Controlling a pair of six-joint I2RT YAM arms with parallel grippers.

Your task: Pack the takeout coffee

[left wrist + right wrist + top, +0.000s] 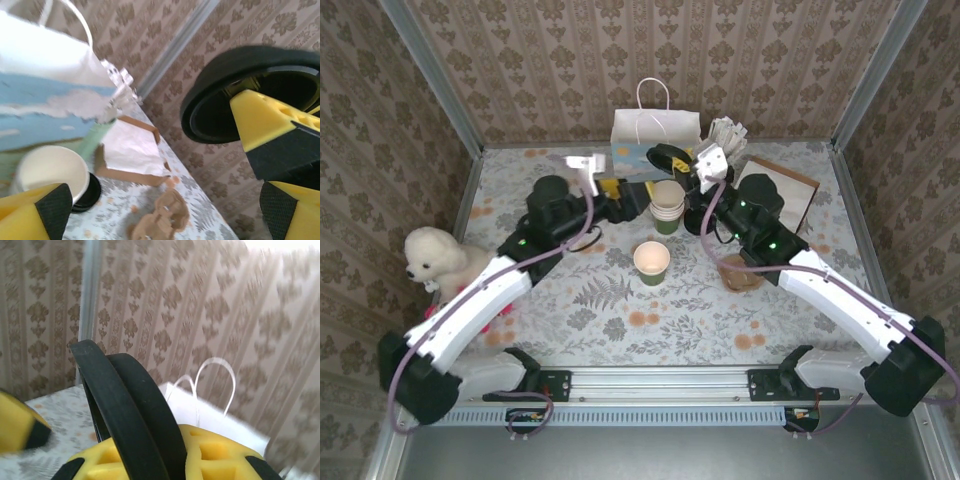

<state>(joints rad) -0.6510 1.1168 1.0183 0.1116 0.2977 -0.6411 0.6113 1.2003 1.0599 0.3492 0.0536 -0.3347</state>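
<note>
top view: bright, even, diffuse light from above, sharp except for the motion-blurred left arm, with only faint soft shadows on the table (620, 330). left wrist view: smeared by motion blur; the upper part of the white paper bag (45, 50) is burnt out to plain white. right wrist view: the black lid (125, 410) near the lens is soft, the wallpaper (165, 340) is streaked at right, and there is glare in the top right corner.

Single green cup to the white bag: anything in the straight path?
Yes. The stack of lidless cups stands between the single cup and the white bag. Just before the bag, the right gripper holds the black lid in its jaws, also on that line.
</note>
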